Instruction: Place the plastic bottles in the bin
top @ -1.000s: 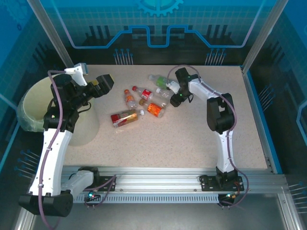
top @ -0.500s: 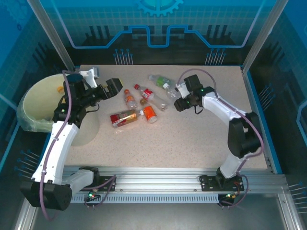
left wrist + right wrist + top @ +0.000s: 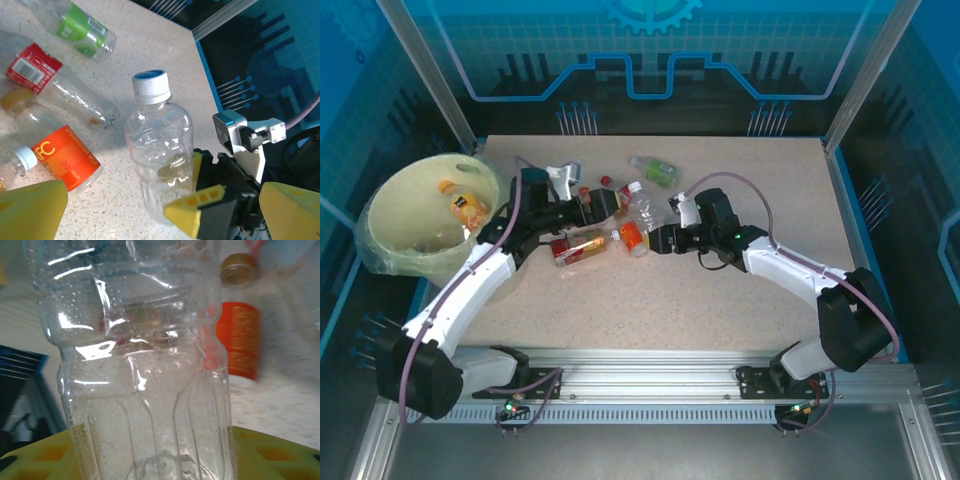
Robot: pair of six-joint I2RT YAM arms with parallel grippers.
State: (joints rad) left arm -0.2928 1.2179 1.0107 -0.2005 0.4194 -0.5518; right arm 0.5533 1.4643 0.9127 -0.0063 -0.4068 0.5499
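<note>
While the bin (image 3: 398, 228) at the far left holds an orange-labelled bottle (image 3: 466, 206), your left gripper (image 3: 590, 203) hangs spread wide over the bottles on the table. Right of it lie a red bottle (image 3: 578, 248), the NFC bottle (image 3: 633, 237) and, farther back, a green bottle (image 3: 656, 170). Your right gripper (image 3: 658, 238) pinches a clear bottle (image 3: 160, 150) low on its body.

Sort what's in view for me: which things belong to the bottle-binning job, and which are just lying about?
Job:
- bin, with an orange bottle in it
- clear bottle, gripped by the right gripper
- green-label bottle, red-label bottle, NFC bottle and red-and-yellow bottle, on the table
- left gripper, open

Not the job:
- table, aluminium rail, blue panels: fixtures
</note>
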